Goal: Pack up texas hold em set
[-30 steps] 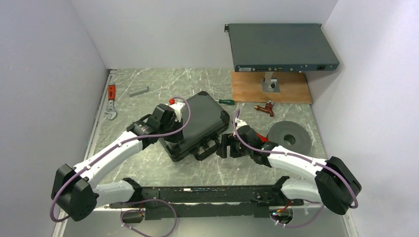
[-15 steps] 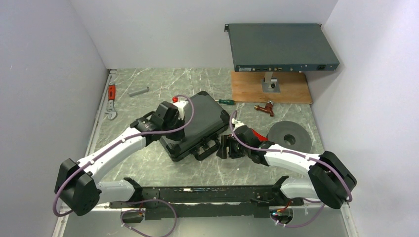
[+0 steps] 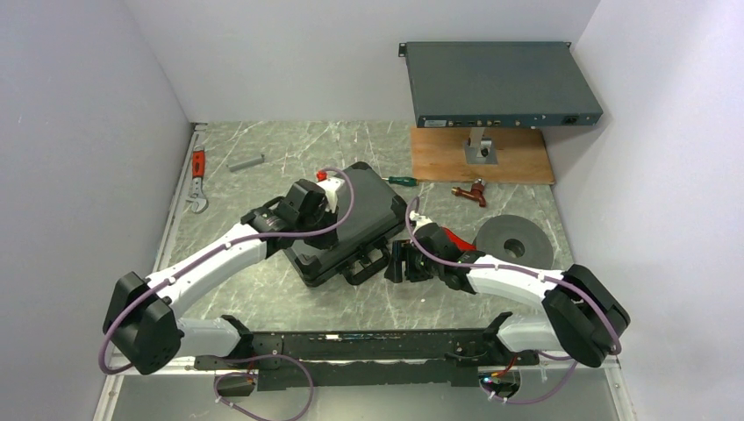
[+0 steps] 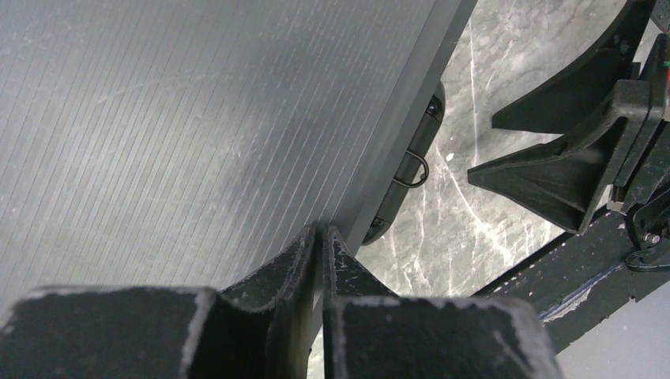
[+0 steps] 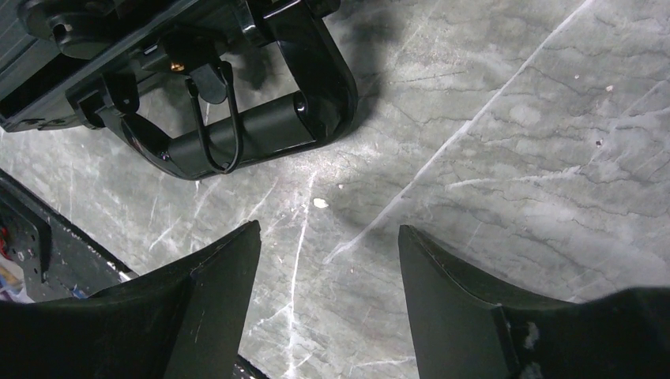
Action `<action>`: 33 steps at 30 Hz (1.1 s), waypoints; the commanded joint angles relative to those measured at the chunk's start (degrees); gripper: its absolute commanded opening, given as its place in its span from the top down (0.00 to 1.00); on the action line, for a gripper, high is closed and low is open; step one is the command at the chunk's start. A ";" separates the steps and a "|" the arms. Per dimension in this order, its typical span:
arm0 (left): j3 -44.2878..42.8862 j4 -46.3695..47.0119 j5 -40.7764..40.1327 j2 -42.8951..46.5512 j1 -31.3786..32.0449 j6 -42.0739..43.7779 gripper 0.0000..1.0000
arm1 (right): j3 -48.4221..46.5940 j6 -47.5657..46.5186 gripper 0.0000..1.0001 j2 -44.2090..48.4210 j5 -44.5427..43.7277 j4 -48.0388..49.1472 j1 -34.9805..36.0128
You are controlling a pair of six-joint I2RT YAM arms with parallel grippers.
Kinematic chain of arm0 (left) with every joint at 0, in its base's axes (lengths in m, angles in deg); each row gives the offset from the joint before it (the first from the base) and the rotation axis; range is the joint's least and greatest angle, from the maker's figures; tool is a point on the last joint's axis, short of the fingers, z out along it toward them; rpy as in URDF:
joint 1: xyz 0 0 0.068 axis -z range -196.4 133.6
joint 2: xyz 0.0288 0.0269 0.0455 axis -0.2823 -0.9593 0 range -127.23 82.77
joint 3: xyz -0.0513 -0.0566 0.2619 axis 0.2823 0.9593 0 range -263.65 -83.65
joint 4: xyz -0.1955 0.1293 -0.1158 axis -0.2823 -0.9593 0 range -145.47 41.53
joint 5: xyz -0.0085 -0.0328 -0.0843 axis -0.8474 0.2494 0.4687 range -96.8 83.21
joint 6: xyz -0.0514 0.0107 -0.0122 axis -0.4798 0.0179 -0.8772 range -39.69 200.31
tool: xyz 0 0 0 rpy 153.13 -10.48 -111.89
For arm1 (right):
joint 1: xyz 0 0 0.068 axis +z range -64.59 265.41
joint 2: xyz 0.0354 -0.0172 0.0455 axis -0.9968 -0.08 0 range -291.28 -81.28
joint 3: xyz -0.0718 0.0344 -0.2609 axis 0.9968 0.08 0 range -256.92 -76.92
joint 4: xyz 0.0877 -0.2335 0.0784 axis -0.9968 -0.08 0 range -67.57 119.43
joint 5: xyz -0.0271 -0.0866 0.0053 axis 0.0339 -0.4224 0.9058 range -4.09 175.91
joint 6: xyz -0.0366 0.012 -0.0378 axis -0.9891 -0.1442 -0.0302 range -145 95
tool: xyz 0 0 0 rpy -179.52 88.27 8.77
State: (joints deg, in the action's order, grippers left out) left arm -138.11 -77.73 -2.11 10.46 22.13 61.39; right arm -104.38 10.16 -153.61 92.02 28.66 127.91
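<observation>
We note the left gripper [image 4: 320,237], pinched empty, has slid across the closed briefcase [image 3: 360,215]; right gripper [image 5: 328,229] gapes beside the handle [image 5: 261,130]; latching likely next.

I can't see inside the shut briefcase [image 3: 373,210], the left arm [image 3: 219,259] covers the left part of its lid from above, the left wrist view cuts the lid off at top and left, and the red thing [image 3: 470,191] near the wooden board [image 3: 439,158] looks like a tap.

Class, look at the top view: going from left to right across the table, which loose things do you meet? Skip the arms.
In order: wrench → grey bar → case → disc.
</observation>
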 commanded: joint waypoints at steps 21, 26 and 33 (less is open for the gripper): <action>10.13 5.12 -1.48 -0.56 5.01 -5.81 1.00 | -1.49 2.71 0.50 -4.28 2.42 7.01 -0.01; 14.01 4.73 -2.99 1.44 5.61 -7.70 1.00 | -2.06 4.41 0.59 -6.15 4.25 8.74 0.04; 16.32 3.41 -4.50 4.19 5.70 -8.59 1.00 | -2.07 7.61 0.64 -8.13 6.28 11.44 0.02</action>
State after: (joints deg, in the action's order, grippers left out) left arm -125.63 -61.45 -8.14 15.05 26.52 54.13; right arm -104.75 15.14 -160.58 96.15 35.76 127.91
